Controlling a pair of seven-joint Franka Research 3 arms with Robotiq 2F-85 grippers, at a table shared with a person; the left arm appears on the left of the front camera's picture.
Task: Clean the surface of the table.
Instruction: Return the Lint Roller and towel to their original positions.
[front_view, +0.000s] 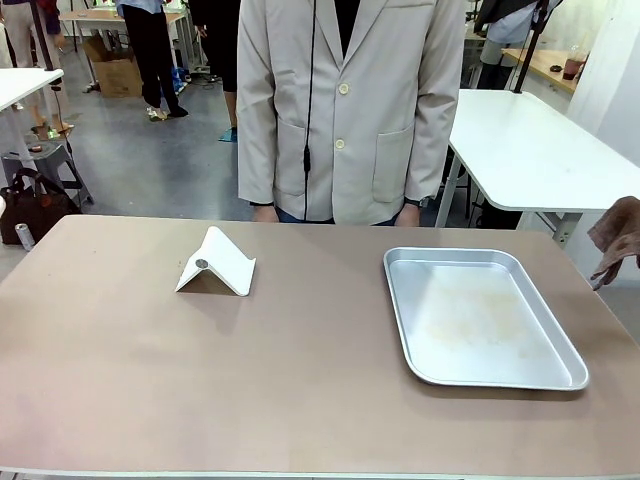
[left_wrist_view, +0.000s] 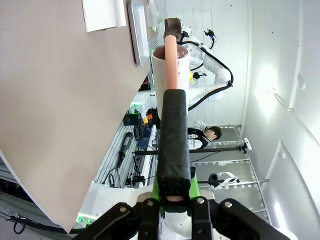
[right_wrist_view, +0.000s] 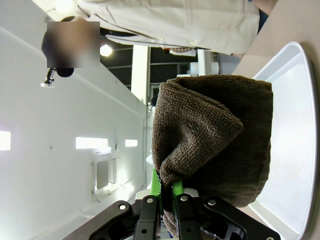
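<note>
The table (front_view: 300, 390) has a wide taupe-brown top that spans the front view; it shows as a slanted brown slab in the left wrist view (left_wrist_view: 50, 100). My left gripper (left_wrist_view: 175, 194) is shut on a long tool (left_wrist_view: 174, 135) with a black foam handle, a pink shaft and a wide white roll at its end, held off the table's edge. In the right wrist view, my right gripper (right_wrist_view: 166, 192) is shut on a folded brown cloth (right_wrist_view: 215, 140). That cloth (front_view: 618, 235) hangs in the air just past the table's right edge.
A shallow silver tray (front_view: 400, 300) lies on the right half of the table and a white folded stand (front_view: 215, 265) left of centre. A person in a beige jacket (front_view: 345, 110) stands at the far edge, hands down. A white table (front_view: 540, 150) stands behind right.
</note>
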